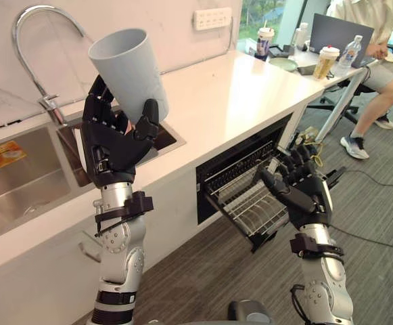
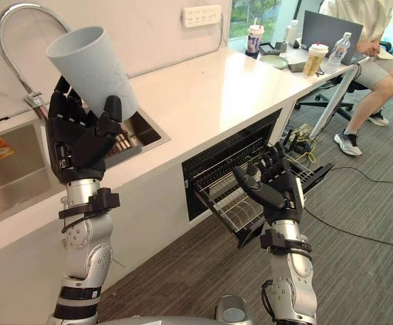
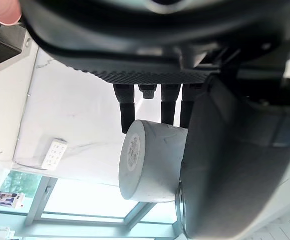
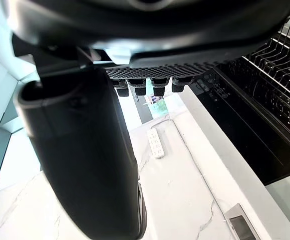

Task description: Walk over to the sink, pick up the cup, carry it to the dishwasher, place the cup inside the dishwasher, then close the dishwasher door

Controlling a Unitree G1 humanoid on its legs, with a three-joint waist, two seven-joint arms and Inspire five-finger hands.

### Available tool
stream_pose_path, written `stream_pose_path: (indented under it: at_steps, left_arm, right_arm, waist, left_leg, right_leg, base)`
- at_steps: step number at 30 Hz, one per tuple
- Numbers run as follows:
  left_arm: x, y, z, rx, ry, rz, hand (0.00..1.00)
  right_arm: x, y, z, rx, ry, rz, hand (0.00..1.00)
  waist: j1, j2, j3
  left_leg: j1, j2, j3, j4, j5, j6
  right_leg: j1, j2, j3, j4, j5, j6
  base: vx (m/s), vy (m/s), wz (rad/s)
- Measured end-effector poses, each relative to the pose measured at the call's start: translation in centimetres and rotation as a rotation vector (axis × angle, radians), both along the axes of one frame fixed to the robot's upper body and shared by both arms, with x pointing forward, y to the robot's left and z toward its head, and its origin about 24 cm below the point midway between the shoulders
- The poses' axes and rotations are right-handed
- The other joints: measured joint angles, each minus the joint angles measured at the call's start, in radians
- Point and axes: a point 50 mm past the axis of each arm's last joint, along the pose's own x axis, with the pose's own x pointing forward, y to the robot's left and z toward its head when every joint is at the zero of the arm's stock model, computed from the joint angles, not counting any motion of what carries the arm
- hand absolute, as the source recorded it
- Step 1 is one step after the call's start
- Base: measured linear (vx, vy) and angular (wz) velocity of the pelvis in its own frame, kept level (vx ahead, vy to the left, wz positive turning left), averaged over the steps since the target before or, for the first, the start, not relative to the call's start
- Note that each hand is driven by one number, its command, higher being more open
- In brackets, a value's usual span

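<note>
Grey cup [image 1: 125,64] aloft and tilted, mouth up. Left hand [image 1: 111,142] curled round its lower half, thumb across the front. Cup sits above the white desk's [image 1: 237,88] near edge, by the sink [image 1: 20,176]. Right hand [image 1: 304,186] loose-fingered and empty, over the dishwasher's [image 1: 206,193] pulled-out wire rack [image 1: 247,203]. Person [image 1: 379,40] seated far right.

Matt grey plastic cup [image 1: 127,69] – glossy white counter [image 1: 237,88] – brushed steel sink [image 1: 20,177], chromed tap [image 1: 37,40]
</note>
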Motion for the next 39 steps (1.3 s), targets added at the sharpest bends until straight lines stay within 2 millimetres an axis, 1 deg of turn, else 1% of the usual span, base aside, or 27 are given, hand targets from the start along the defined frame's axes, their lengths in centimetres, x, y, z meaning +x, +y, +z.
stream_pose_path:
  at_steps: [1,2,3,4,5,6,7,8,9,10,12,14,15,17,18,19,20,21,22,24,27,31,34,36,39]
  left_arm:
    - [-0.2,0.2,-0.4,-0.012,0.018,0.015,0.00]
    - [-0.6,0.3,-1.4,-0.036,0.060,0.036,0.00]
    - [-1.0,0.3,-2.0,-0.037,0.090,0.055,0.00]
    - [-1.1,0.3,-2.2,-0.038,0.101,0.057,0.00]
    - [-1.2,0.3,-2.4,-0.036,0.111,0.060,0.00]
    - [-1.3,0.3,-2.5,-0.037,0.113,0.060,0.00]
    - [-1.3,0.3,-2.4,-0.036,0.115,0.074,0.00]
    - [-1.4,0.4,-2.5,-0.036,0.117,0.083,0.00]
    - [-1.4,0.5,-2.5,-0.027,0.122,0.085,0.00]
    - [-1.3,0.5,-2.4,-0.019,0.118,0.081,0.00]
    - [-1.3,0.5,-2.4,-0.016,0.119,0.078,0.00]
    - [-1.3,0.5,-2.3,-0.018,0.117,0.078,0.00]
    - [-1.3,0.5,-2.3,-0.020,0.117,0.079,0.00]
    - [-1.3,0.5,-2.3,-0.019,0.112,0.077,0.00]
    - [-1.3,0.4,-2.2,-0.017,0.110,0.070,0.00]
    - [-1.3,0.4,-2.2,-0.017,0.110,0.068,0.00]
    - [-1.3,0.3,-2.3,-0.020,0.108,0.051,0.00]
    - [-1.2,0.0,-2.3,-0.021,0.103,0.025,0.00]
    - [-1.2,-0.1,-2.3,-0.020,0.102,0.020,0.00]
    - [-1.1,-1.1,-2.3,0.043,0.109,-0.011,0.00]
    - [-1.0,-2.6,-2.4,0.128,0.119,-0.054,0.00]
    - [-0.5,-3.3,-2.8,0.209,0.137,-0.048,0.00]
    - [-0.3,-3.1,-3.2,0.291,0.157,0.007,0.00]
    - [-0.3,-3.0,-3.3,0.344,0.162,0.048,0.00]
    - [-0.3,-3.2,-3.0,0.431,0.138,0.110,0.00]
  right_arm:
    - [0.0,0.1,0.0,-0.003,-0.002,0.015,1.00]
    - [0.0,0.2,0.0,-0.001,-0.007,0.037,1.00]
    - [0.0,0.2,0.1,0.014,-0.016,0.045,1.00]
    - [0.0,0.2,0.1,0.020,-0.023,0.046,1.00]
    - [0.0,0.4,0.1,0.023,-0.027,0.050,1.00]
    - [0.0,0.5,0.1,0.022,-0.025,0.054,1.00]
    - [0.0,0.8,0.1,0.014,-0.022,0.076,1.00]
    - [0.1,1.1,0.0,-0.001,-0.019,0.097,1.00]
    - [0.0,1.6,-0.2,-0.010,-0.008,0.112,1.00]
    - [-0.1,1.9,-0.1,-0.035,-0.014,0.121,1.00]
    - [-0.1,2.2,-0.1,-0.048,-0.016,0.125,1.00]
    - [-0.2,2.1,-0.2,-0.062,-0.006,0.118,1.00]
    - [-0.1,2.1,-0.1,-0.066,-0.007,0.117,1.00]
    - [-0.1,2.1,-0.2,-0.067,-0.006,0.118,1.00]
    - [-0.2,2.1,-0.1,-0.067,-0.007,0.121,1.00]
    - [-0.2,2.1,-0.1,-0.065,-0.008,0.121,1.00]
    - [-0.2,2.0,-0.1,-0.047,-0.011,0.127,1.00]
    - [-0.2,1.8,-0.1,0.009,-0.020,0.152,1.00]
    - [-0.2,1.9,-0.1,0.018,-0.022,0.159,1.00]
    - [-0.2,2.1,-0.1,0.044,-0.037,0.206,1.00]
    - [-0.2,2.4,0.2,0.035,-0.069,0.255,1.00]
    - [0.2,2.4,1.3,0.073,-0.145,0.318,1.00]
    - [0.3,2.6,2.5,0.121,-0.220,0.397,1.00]
    - [0.4,2.8,3.1,0.149,-0.255,0.440,1.00]
    - [0.8,3.4,4.0,0.212,-0.288,0.486,1.00]
  waist:
    - [0.004,0.005,0.008]
    - [0.016,0.006,0.022]
    - [0.029,0.007,0.028]
    - [0.029,0.007,0.031]
    - [0.039,0.009,0.031]
    - [0.047,0.009,0.031]
    - [0.056,0.023,0.025]
    - [0.057,0.035,0.021]
    - [0.056,0.025,0.016]
    - [0.053,0.016,0.011]
    - [0.054,0.013,0.009]
    - [0.055,0.013,0.009]
    - [0.056,0.012,0.008]
    - [0.055,0.012,0.002]
    - [0.051,0.012,-0.004]
    - [0.051,0.011,-0.005]
    - [0.049,0.010,-0.005]
    - [0.050,0.010,-0.007]
    - [0.050,0.010,-0.008]
    - [0.052,0.011,-0.027]
    - [0.052,0.011,-0.046]
    - [0.052,0.010,-0.048]
    - [0.052,0.008,-0.052]
    - [0.052,0.005,-0.059]
    - [0.054,-0.003,-0.066]
  left_leg:
    - [-0.035,-0.002,-0.075,0.073,0.002,0.000]
    - [-0.056,-0.067,-0.160,0.121,-0.050,-0.075]
    - [-0.065,-0.155,-0.186,0.092,-0.097,-0.087]
    - [-0.081,-0.198,-0.195,0.067,-0.108,-0.082]
    - [-0.109,-0.264,-0.215,-0.006,-0.111,-0.079]
    - [-0.116,-0.288,-0.222,-0.059,-0.106,-0.082]
    - [-0.124,-0.310,-0.221,-0.187,-0.024,-0.076]
    - [-0.126,-0.311,-0.220,-0.218,0.097,-0.011]
    - [-0.118,-0.313,-0.207,-0.230,0.090,-0.011]
    - [-0.110,-0.333,-0.194,-0.277,0.103,-0.003]
    - [-0.074,-0.371,-0.169,-0.374,0.145,0.011]
    - [-0.017,-0.402,-0.164,-0.479,0.186,0.016]
    - [0.025,-0.412,-0.157,-0.549,0.211,0.014]
    - [0.047,-0.416,-0.154,-0.604,0.231,0.013]
    - [0.057,-0.415,-0.151,-0.641,0.245,0.013]
    - [0.058,-0.415,-0.151,-0.646,0.246,0.013]
    - [0.058,-0.414,-0.148,-0.656,0.248,0.013]
    - [0.058,-0.413,-0.144,-0.664,0.249,0.014]
    - [0.058,-0.413,-0.143,-0.665,0.249,0.014]
    - [0.057,-0.414,-0.136,-0.676,0.249,0.015]
    - [0.053,-0.418,-0.132,-0.682,0.249,0.017]
    - [0.054,-0.422,-0.130,-0.684,0.250,0.022]
    - [0.054,-0.423,-0.126,-0.686,0.252,0.025]
    - [0.054,-0.424,-0.125,-0.694,0.256,0.031]
    - [0.053,-0.427,-0.121,-0.714,0.268,0.038]
  right_leg:
    - [0.026,0.015,0.014,-0.015,0.001,-0.011]
    - [0.068,0.021,0.050,-0.041,0.001,-0.023]
    - [0.106,0.015,0.085,-0.064,0.002,-0.029]
    - [0.123,0.014,0.096,-0.079,0.003,-0.030]
    - [0.144,0.012,0.118,-0.090,0.002,-0.029]
    - [0.145,0.013,0.129,-0.088,-0.001,-0.027]
    - [0.144,0.022,0.144,-0.071,-0.008,-0.007]
    - [0.146,0.038,0.160,-0.067,-0.017,0.000]
    - [0.147,0.029,0.168,-0.074,-0.020,0.003]
    - [0.135,0.006,0.161,-0.080,-0.022,0.013]
    - [0.125,-0.032,0.156,-0.093,-0.024,0.027]
    - [0.143,-0.056,0.147,-0.118,-0.023,0.035]
    - [0.157,-0.062,0.142,-0.137,-0.021,0.040]
    - [0.160,-0.062,0.142,-0.154,-0.019,0.041]
    - [0.160,-0.059,0.140,-0.173,-0.009,0.048]
    - [0.160,-0.058,0.139,-0.177,-0.007,0.049]
    - [0.160,-0.057,0.135,-0.189,-0.001,0.056]
    - [0.160,-0.057,0.126,-0.204,0.009,0.069]
    - [0.160,-0.058,0.123,-0.207,0.010,0.071]
    - [0.160,-0.063,0.095,-0.231,0.025,0.090]
    - [0.161,-0.070,0.068,-0.249,0.038,0.102]
    - [0.161,-0.072,0.056,-0.251,0.044,0.104]
    - [0.159,-0.075,0.052,-0.252,0.048,0.101]
    - [0.158,-0.075,0.048,-0.258,0.051,0.096]
    - [0.155,-0.074,0.042,-0.278,0.064,0.079]
  base:
    - [0.20,-0.217,-0.66]
    - [0.20,-0.037,-0.80]
    - [0.20,-0.007,-0.80]
    - [0.21,-0.007,-0.72]
    - [0.17,0.005,-0.53]
    - [0.19,0.025,-0.72]
    - [0.15,0.031,-0.67]
    - [0.22,0.063,-0.61]
    - [0.23,0.056,-0.34]
    - [0.26,0.061,-0.17]
    - [0.18,0.033,-0.04]
    - [0.16,0.010,0.01]
    - [0.12,-0.019,-0.04]
    - [0.08,-0.047,-0.06]
    - [0.07,-0.051,-0.05]
    - [0.07,-0.046,-0.06]
    - [0.05,-0.021,-0.07]
    - [0.06,-0.022,-0.07]
    - [0.05,-0.003,-0.08]
    - [0.05,0.006,-0.05]
    - [0.02,0.009,-0.02]
    - [-0.01,0.003,0.00]
    - [-0.05,0.015,-0.03]
    - [-0.05,0.009,-0.02]
    - [-0.06,0.011,-0.02]
